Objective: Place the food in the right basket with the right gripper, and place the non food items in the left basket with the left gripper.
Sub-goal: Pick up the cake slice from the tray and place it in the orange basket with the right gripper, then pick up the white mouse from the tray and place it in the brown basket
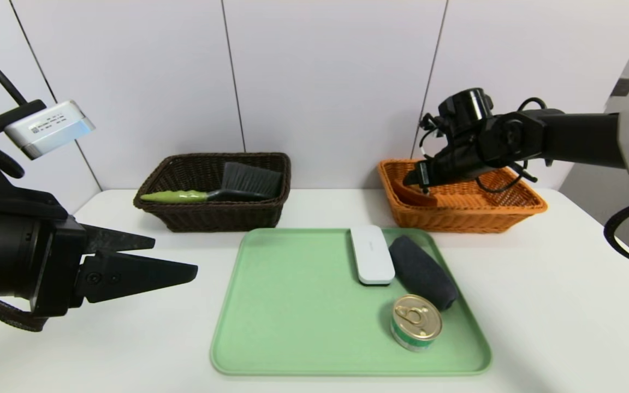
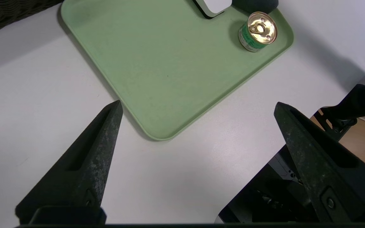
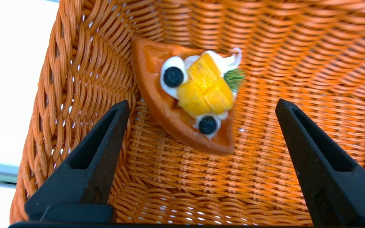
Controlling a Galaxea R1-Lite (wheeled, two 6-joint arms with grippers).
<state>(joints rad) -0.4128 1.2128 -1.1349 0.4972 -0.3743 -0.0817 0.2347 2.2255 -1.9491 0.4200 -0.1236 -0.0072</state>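
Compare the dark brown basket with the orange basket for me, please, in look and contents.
The brown basket is dark, while the orange basket is bright. The brown basket holds a brush with a green handle; the orange basket holds a waffle slice with fruit-like toppings. Both are woven and stand behind the green tray.

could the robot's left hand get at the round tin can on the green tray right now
Probably: the open black left hand holds nothing, and only bare green tray shows between it and the gold-lidded round tin can.
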